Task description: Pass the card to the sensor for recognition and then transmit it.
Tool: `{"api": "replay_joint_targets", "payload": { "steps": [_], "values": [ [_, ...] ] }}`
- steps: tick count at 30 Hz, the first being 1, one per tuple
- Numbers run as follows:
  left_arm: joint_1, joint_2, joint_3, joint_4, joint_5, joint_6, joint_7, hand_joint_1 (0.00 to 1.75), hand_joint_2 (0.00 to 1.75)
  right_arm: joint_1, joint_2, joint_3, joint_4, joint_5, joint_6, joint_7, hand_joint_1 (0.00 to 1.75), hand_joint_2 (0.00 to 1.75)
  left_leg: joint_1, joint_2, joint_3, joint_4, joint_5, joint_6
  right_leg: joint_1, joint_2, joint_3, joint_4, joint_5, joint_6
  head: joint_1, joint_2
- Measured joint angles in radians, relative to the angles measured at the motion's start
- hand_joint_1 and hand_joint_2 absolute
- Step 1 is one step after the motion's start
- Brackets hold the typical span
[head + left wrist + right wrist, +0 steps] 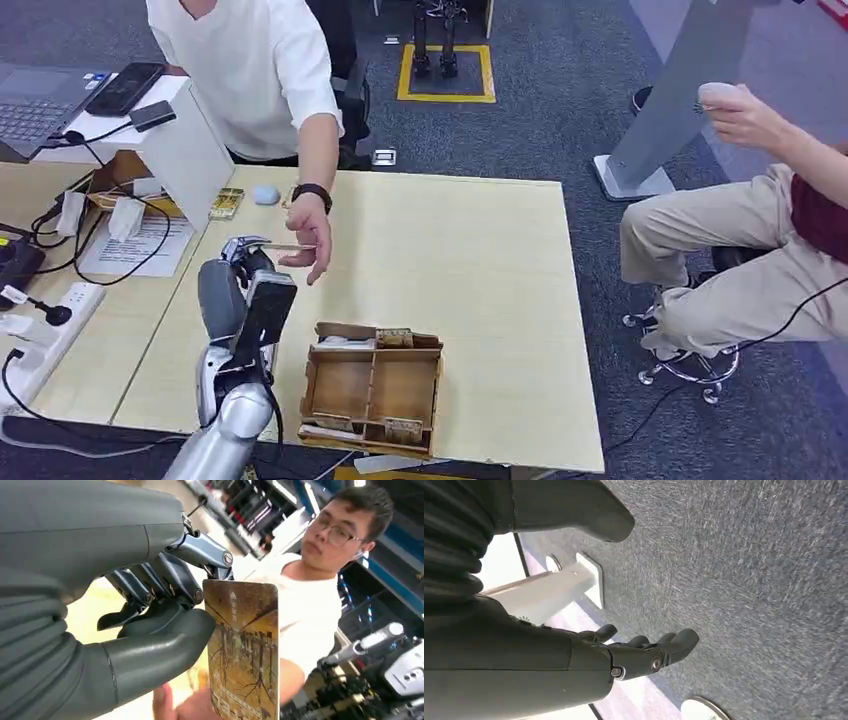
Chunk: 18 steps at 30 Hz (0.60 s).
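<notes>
Left hand (243, 252) raised over the counter (480, 260), pinching the card (243, 650) between thumb and fingers. Just beyond the card's far edge, a person's hand (308, 235), reaching in. Nearer than the left hand, a wooden organizer box (372, 388). Right hand (644, 652) hanging above carpeted floor (749, 580), fingers apart, holding nothing.

The left arm is reaching up and forward over the counter (480, 250), its silver forearm rising from below with the left robot hand (165, 605) raised at its end. That robot hand is pinching a card (243, 650) between its thick grey thumb and darker fingers (172, 577), holding it upright. The right robot hand (634, 655) is hanging over the grey floor, its fingers extended, slightly apart and gripping nothing.
</notes>
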Motion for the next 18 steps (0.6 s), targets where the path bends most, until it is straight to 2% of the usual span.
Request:
{"api": "replay_joint_targets", "payload": {
  "steps": [4,8,12,17,18],
  "values": [
    [-0.057,0.010,0.011,0.051,-0.039,-0.009,0.047,1.75,1.75,-0.001,0.000,0.000,-0.005,0.013,0.000,0.002,0.00,1.75,0.000,0.000,0.000,0.000,0.000,0.000,0.000,0.000,-0.001,0.000,0.000,0.000,0.000,0.000],
    [-0.147,0.023,0.026,0.145,-0.091,-0.045,0.105,1.75,1.75,-0.008,0.000,0.000,-0.012,0.036,0.002,0.018,0.00,1.75,0.000,0.000,-0.001,0.000,0.000,0.000,0.000,0.000,-0.001,0.000,0.000,0.000,0.000,0.000],
    [-0.205,0.025,0.030,0.215,-0.105,-0.076,0.113,1.75,1.75,-0.014,0.000,0.000,-0.018,0.046,0.004,0.022,0.00,1.75,0.000,0.000,0.000,0.000,0.000,0.000,0.000,0.000,0.000,0.000,0.000,0.000,0.000,0.000],
    [-0.223,0.025,0.030,0.257,-0.105,-0.087,0.113,1.75,1.75,-0.016,0.000,0.000,-0.019,0.047,0.004,0.022,0.00,1.75,0.000,0.000,-0.001,0.000,0.000,0.000,0.000,0.001,-0.001,0.000,0.000,0.000,0.000,0.000],
    [-0.224,0.026,0.030,0.263,-0.105,-0.098,0.115,1.59,1.75,-0.016,0.000,0.000,-0.020,0.047,0.004,0.022,0.00,1.75,0.000,0.000,-0.001,0.000,0.000,0.000,0.000,0.001,-0.001,0.000,0.000,0.000,0.000,0.000]
  ]
}}
